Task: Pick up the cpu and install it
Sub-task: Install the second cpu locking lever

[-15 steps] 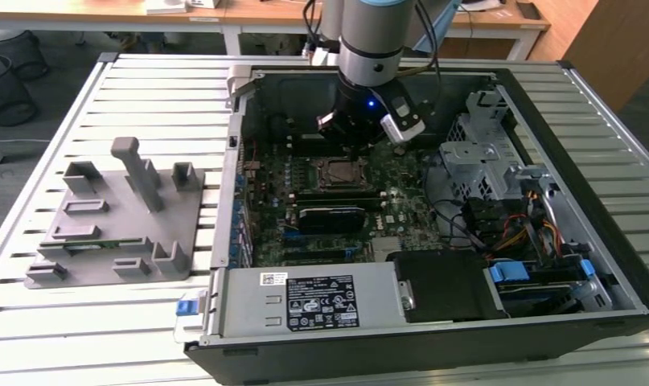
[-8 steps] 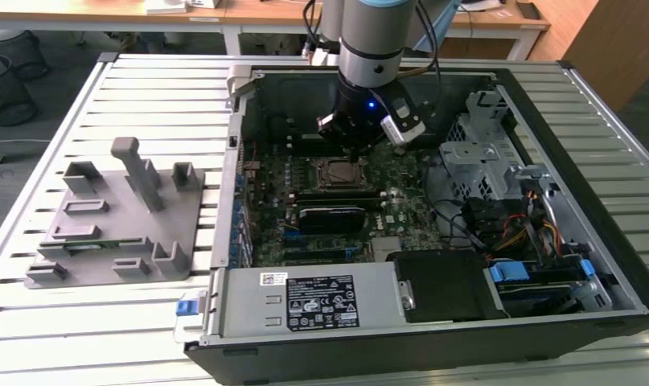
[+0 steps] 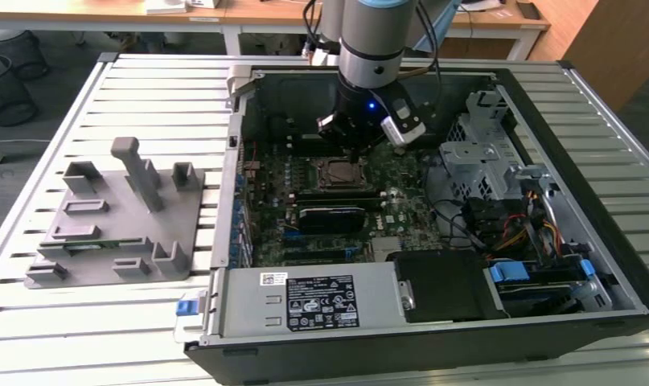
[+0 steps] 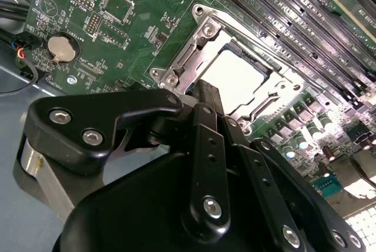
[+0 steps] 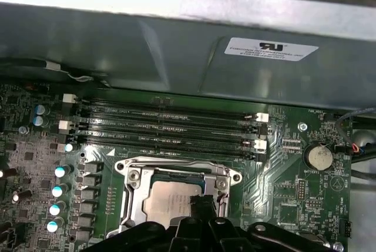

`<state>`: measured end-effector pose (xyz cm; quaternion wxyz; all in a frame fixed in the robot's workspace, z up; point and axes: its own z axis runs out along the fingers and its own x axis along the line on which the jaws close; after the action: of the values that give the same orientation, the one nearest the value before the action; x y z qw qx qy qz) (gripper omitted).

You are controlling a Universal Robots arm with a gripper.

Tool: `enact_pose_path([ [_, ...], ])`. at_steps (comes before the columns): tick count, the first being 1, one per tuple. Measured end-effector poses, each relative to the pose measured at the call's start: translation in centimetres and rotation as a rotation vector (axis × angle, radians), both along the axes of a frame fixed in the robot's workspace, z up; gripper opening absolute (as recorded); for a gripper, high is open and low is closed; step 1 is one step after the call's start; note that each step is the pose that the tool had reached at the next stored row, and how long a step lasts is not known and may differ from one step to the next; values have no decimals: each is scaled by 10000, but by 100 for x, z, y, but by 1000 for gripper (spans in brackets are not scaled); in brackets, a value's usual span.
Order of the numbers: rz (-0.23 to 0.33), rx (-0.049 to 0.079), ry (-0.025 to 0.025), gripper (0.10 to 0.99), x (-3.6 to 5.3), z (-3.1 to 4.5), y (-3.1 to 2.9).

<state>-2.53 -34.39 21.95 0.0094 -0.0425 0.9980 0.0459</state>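
Four memory slots [image 5: 170,124] flank the socket frame [image 5: 176,172] holding the cpu [image 5: 167,200]; fingers [image 5: 200,206] hover above, state unclear.

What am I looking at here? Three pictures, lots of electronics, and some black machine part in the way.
It is a robot arm working inside an opened computer case that lies on a slatted table. The exterior view comes from a camera standing off the arm. In it, the arm reaches down over the green motherboard. Beside the case, on the exterior view's left, sits a grey fixture of plastic blocks.

Both wrist views come from cameras riding on the arm, so the black shape in them is the arm's own gripper. Just under it lies the cpu, a silvery square chip, already sitting in its metal socket frame on the board. The gripper seems to hold nothing. The long dark strips nearby are memory slots.
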Motion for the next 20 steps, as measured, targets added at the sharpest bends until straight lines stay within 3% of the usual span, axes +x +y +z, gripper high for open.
enact_pose_path([
  [20, 0, 0, 0, 106, 0, 0, -62],
])
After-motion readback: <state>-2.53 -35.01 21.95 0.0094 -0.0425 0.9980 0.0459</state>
